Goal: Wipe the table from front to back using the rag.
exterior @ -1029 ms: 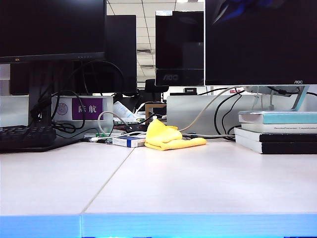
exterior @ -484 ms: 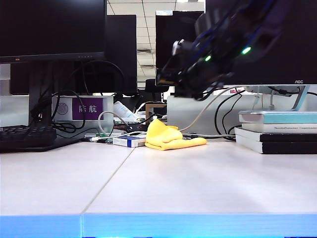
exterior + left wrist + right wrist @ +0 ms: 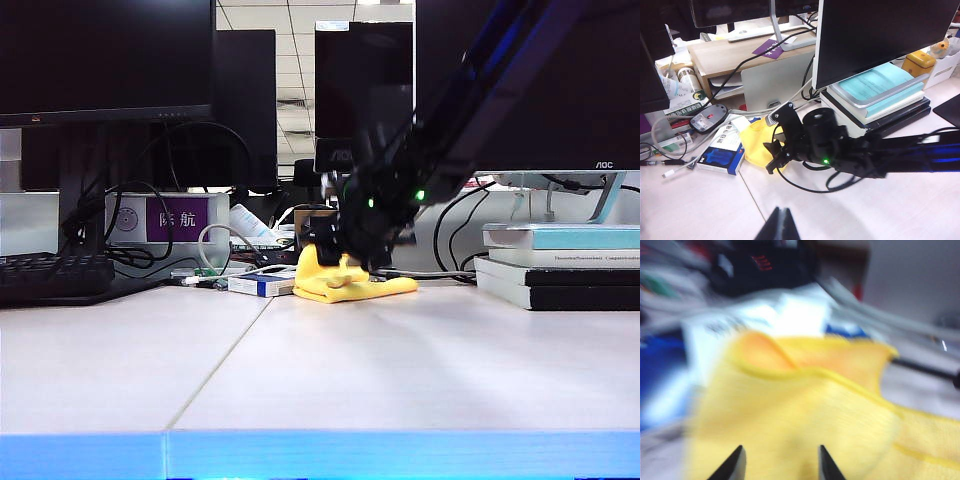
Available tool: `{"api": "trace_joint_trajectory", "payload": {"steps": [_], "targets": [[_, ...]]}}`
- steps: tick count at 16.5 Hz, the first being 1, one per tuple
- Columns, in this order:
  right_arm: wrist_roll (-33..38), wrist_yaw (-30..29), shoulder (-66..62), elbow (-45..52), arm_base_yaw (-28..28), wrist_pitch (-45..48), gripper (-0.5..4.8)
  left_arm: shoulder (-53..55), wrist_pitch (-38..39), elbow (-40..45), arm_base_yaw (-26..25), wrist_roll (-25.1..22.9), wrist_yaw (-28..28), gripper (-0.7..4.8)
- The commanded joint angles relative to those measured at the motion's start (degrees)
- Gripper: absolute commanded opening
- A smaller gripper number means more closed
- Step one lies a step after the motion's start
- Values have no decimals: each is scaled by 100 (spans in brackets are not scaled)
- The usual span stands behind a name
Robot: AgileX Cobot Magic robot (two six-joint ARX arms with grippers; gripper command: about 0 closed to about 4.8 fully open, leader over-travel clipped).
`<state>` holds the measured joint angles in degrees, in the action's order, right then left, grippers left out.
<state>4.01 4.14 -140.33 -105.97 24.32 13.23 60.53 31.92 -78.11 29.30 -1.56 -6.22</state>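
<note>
The yellow rag [image 3: 352, 284] lies crumpled at the back of the pale table [image 3: 400, 370], beside a white-and-blue box. My right gripper [image 3: 345, 256] has come down onto the rag from the upper right. In the right wrist view its dark fingertips stand apart, open [image 3: 781, 454], with the blurred rag [image 3: 805, 410] filling the space just beyond them. The left wrist view shows that gripper [image 3: 774, 156] at the rag's [image 3: 754, 148] edge. My left gripper [image 3: 782, 212] is shut with nothing in it, hovering over the bare table [image 3: 700, 210] short of the rag.
The white-and-blue box [image 3: 258, 285] lies left of the rag. A stack of books [image 3: 560, 268] stands at the right, a black keyboard [image 3: 50, 275] at the left. Monitors, cables and a mouse [image 3: 710, 111] crowd the back edge.
The right arm swung in from the upper right and dropped onto the rag, and its jaws opened. The rag itself has not shifted.
</note>
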Motion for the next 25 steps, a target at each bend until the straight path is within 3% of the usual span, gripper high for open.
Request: {"api": "trace_joint_trajectory", "payload": {"steps": [1, 5, 6, 7, 13, 15, 25], "targets": [[4, 20, -249, -520, -85, -455, 190, -20, -94, -37, -4, 7, -46, -5], [-22, 22, -621, -1228, -149, -1270, 163, -17, -101, -37, -4, 7, -46, -5], [-197, 22, -723, -1423, -149, -1294, 34, -17, -109, -37, -4, 7, -46, -5], [-448, 22, -796, -1572, -146, -1279, -7, -17, -118, -37, -4, 7, -46, -5], [-446, -44, -975, -1974, -151, -1484, -7, -17, -116, -37, -4, 7, -46, -5], [-450, -157, -973, -1974, -120, -2181, -7, -17, -116, -37, -4, 7, -48, -5], [-361, -109, -667, -1980, 129, -3495, -7, -68, -118, -37, -4, 13, -205, -5]]}}
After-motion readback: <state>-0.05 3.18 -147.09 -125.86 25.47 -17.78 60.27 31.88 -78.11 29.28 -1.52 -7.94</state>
